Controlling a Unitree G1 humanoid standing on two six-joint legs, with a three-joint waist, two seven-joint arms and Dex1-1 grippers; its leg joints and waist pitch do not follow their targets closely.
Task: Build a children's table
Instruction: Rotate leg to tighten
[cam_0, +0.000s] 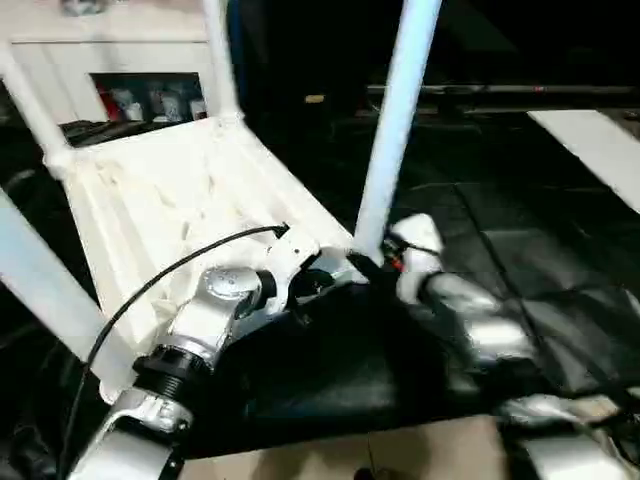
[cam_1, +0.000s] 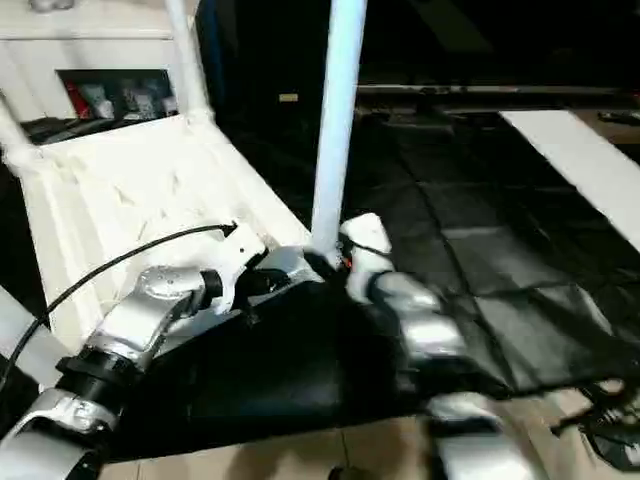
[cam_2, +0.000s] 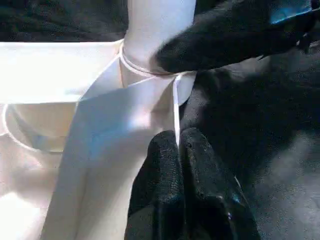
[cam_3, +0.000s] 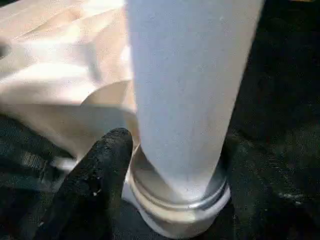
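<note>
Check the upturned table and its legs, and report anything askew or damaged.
Nothing stands out. The table top lies underside up, and the nearest leg stands in its corner socket, with no cracks visible. The right hand is at that leg's base.

White plastic table top (cam_0: 170, 200) upside down, ribbed underside up, tilted on black mat. White tube legs standing in corner sockets; near-corner leg (cam_0: 395, 120) upright, seated in round socket (cam_3: 175, 205).
</note>
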